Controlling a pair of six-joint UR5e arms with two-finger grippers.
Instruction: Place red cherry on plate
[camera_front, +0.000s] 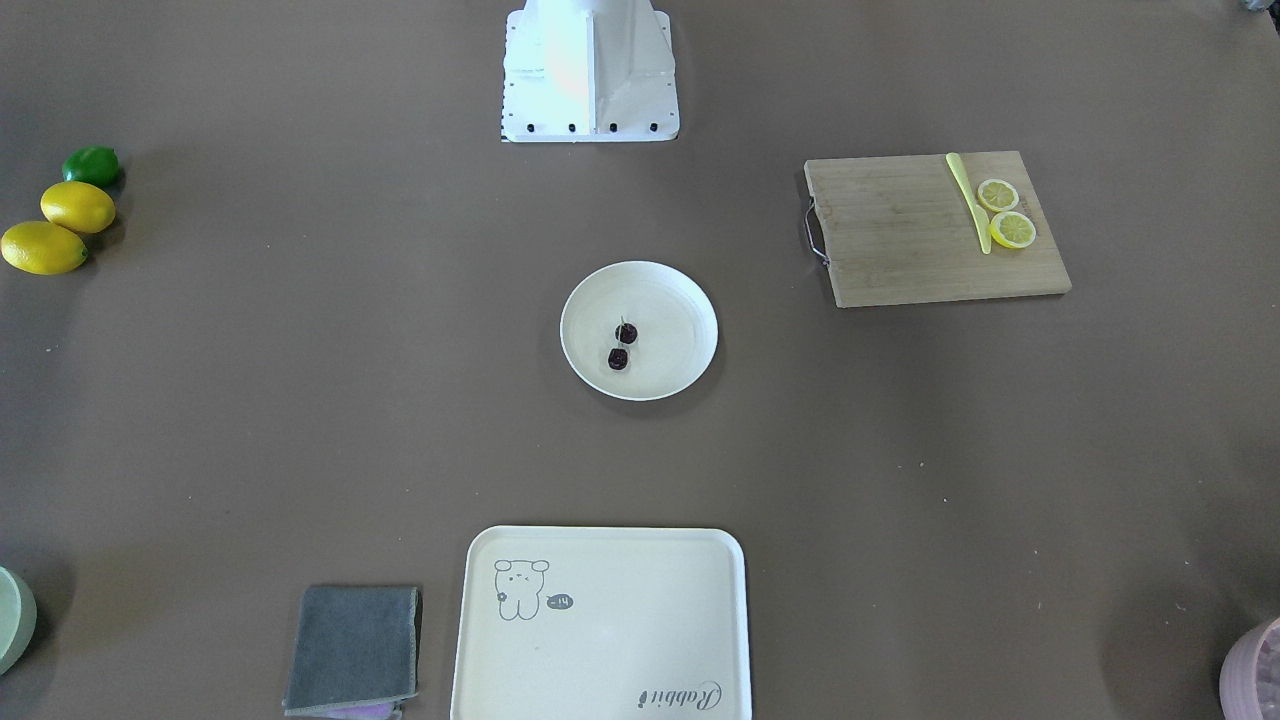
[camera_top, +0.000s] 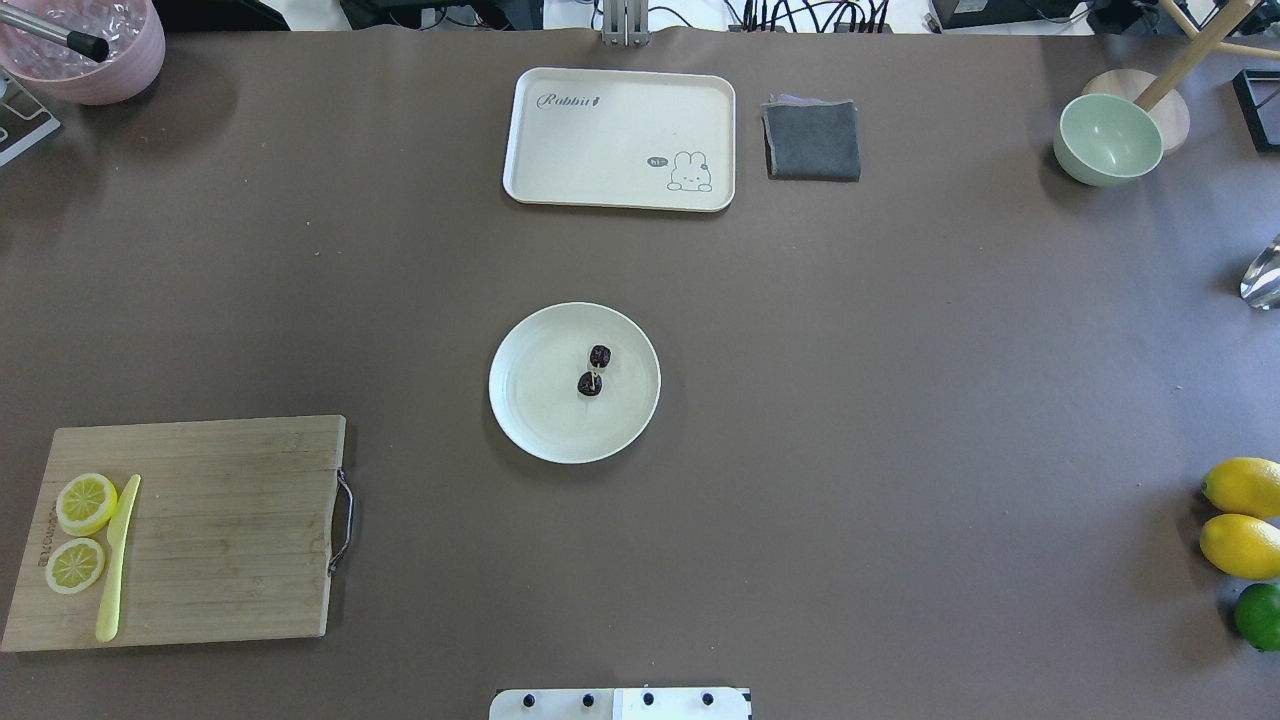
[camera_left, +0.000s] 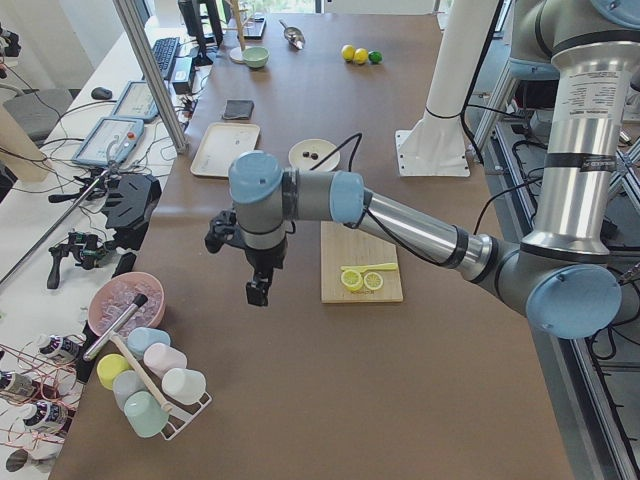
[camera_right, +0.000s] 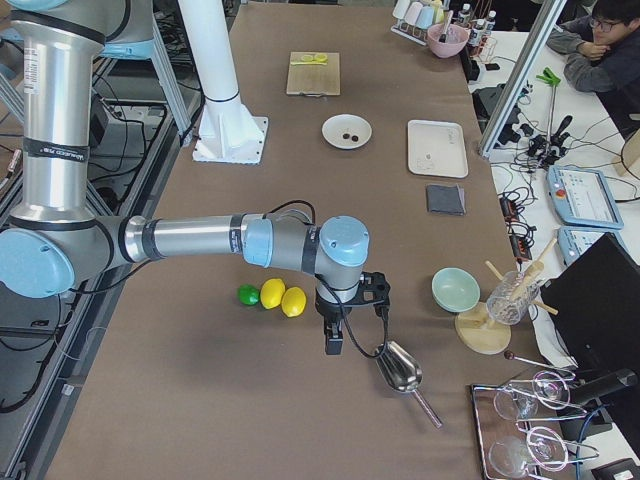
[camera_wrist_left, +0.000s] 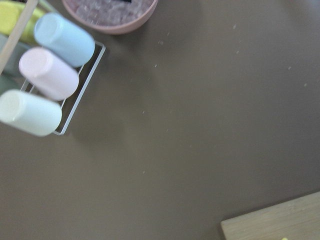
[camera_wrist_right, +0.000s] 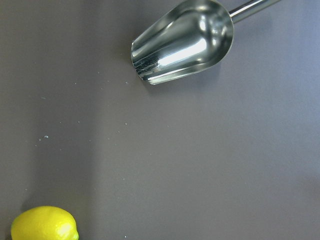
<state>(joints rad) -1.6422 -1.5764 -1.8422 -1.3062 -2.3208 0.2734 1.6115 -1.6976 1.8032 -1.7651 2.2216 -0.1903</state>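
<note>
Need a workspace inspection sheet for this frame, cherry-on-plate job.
Surface: brown table covering, a few pale specks.
Job's things: pair of dark red cherries lying inside the round cream-white plate, mid-table.
Clutter: wooden cutting board with two lemon slices and a yellow-green knife; cream rectangular tray; grey folded cloth; pale green bowl; two whole lemons; lime; metal scoop; pink bowl; cup rack.
Grippers: left gripper above bare table near the cup rack; right gripper above the table between lemons and scoop; open or shut cannot be told.
Cables: black cables past the far edge.
Surroundings: seated person at side benches.
</note>
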